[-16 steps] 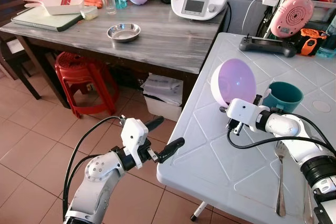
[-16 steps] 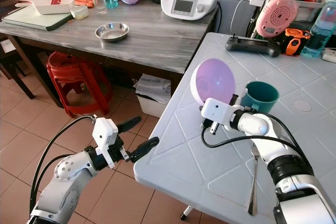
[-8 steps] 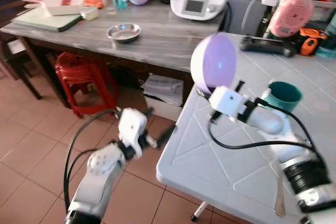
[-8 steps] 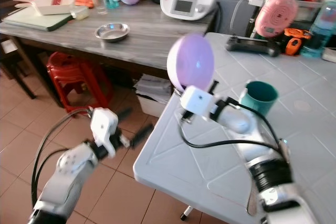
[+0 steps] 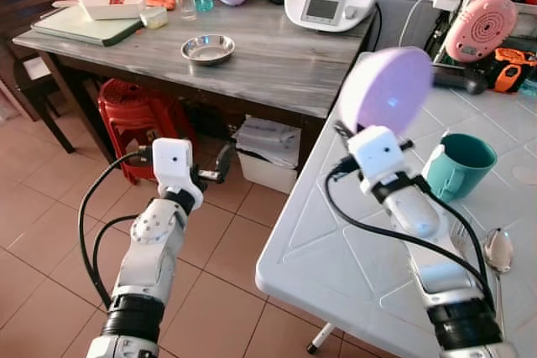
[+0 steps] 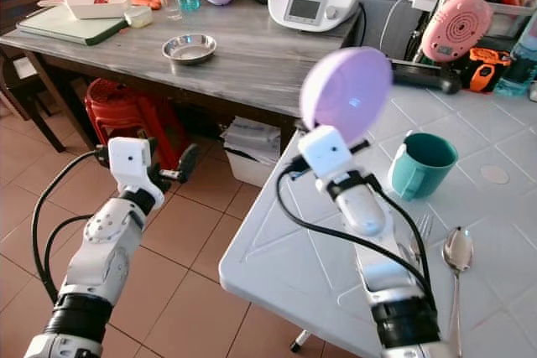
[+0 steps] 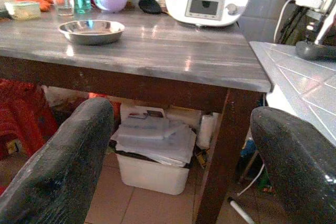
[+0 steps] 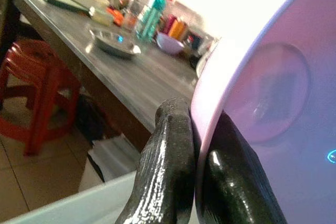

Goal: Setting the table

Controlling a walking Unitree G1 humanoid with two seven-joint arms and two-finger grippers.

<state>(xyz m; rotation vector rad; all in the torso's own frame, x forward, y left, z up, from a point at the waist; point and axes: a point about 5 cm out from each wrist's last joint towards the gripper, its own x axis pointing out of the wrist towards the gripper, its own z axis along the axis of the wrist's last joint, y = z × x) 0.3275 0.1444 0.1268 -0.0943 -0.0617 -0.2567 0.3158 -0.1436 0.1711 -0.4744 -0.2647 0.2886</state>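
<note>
- The right gripper [image 6: 334, 136] pinches the rim of the lilac bowl [image 5: 386, 90], 1 finger [image 8: 165, 166] on each side of the wall.
- The bowl is held up on edge above the white table [image 5: 336, 241], near that table's corner beside the wooden table [image 5: 252, 48]; its hollow faces back toward the robot and its rim plane stands nearly upright.
- On the white table to the right of the arm stand a teal mug [image 5: 460, 167], and nearer the robot a spoon [image 5: 497, 251].
- The left gripper [image 5: 211, 167] hangs over the tiled floor [image 5: 50, 207], fingers [image 7: 58, 166] spread wide with nothing between them, pointing at the wooden table's underside.
- Open floor lies between the white table's edge and the red stool [image 5: 138, 111].
</note>
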